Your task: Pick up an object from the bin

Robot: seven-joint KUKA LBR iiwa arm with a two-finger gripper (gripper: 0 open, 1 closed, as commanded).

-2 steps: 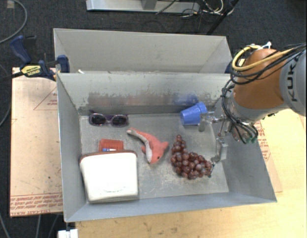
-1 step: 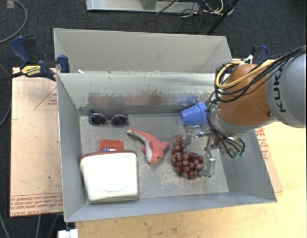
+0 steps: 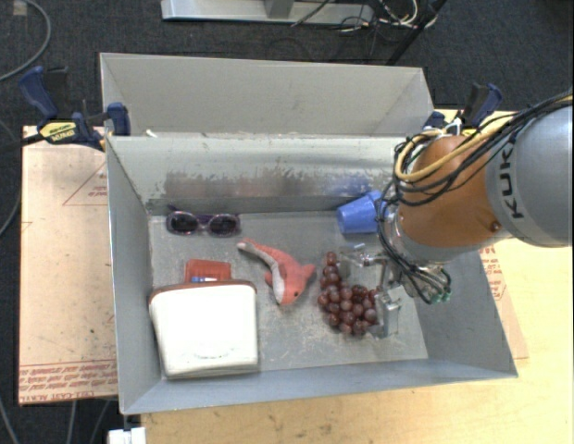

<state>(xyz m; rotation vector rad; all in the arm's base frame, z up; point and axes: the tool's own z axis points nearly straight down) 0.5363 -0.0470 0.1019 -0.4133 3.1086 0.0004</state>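
- Gripper (image 3: 387,314): metal, low near the grey metal bin's (image 3: 130,248) right wall; how far open cannot be told.
- Grape bunch (image 3: 346,303): dark red, knobbly, just beside the gripper.
- White box (image 3: 205,329): smooth, rounded, front-left corner.

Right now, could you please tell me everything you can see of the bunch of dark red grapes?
The bunch of grapes is a cluster of round, glossy, dark red berries, plastic by the look, narrow at its far end and wider nearer the camera. It lies flat on the bin floor, right of centre, apart from the pink toy fish to its left. The pincer stands at its right edge; contact cannot be told.
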